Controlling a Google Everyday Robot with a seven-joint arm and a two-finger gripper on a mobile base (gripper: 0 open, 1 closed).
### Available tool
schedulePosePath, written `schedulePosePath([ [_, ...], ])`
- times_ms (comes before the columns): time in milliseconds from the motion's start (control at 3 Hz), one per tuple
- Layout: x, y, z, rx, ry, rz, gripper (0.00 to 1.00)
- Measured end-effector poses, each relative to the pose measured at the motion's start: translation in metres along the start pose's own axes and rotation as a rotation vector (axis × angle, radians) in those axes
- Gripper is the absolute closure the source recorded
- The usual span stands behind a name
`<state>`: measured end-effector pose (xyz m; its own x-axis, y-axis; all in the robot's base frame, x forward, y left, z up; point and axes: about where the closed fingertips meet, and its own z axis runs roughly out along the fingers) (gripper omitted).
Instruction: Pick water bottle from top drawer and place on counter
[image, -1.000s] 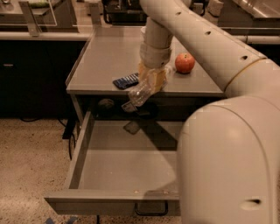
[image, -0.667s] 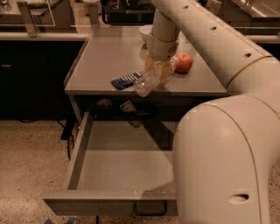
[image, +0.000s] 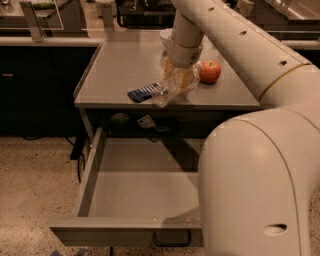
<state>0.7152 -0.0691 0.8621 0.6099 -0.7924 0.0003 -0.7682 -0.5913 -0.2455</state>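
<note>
My gripper hangs from the arm over the front part of the counter. It is shut on the water bottle, a clear ribbed plastic bottle that is tilted, with its lower end just above the counter's front edge. Whether the bottle touches the counter I cannot tell. The top drawer is pulled wide open below the counter and nothing shows inside it. Its dark loop handle shows at the bottom front.
A dark blue flat packet lies on the counter just left of the bottle. A red apple sits just right of the gripper. My own pale arm housing covers the drawer's right side. A dark-fronted worktop runs behind left.
The gripper has carried the bottle up and back, its lower end from just past the counter's front edge to above it, between the packet and the apple.
</note>
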Motion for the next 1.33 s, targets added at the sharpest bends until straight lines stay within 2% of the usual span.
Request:
schedulePosePath([
  [333, 0.034, -0.042, -0.011, 0.106, 0.188, -0.051, 1.0],
  [667, 0.06, -0.062, -0.025, 0.123, 0.327, -0.08, 1.0],
  [1333, 0.065, -0.061, -0.019, 0.104, 0.321, -0.062, 1.0],
])
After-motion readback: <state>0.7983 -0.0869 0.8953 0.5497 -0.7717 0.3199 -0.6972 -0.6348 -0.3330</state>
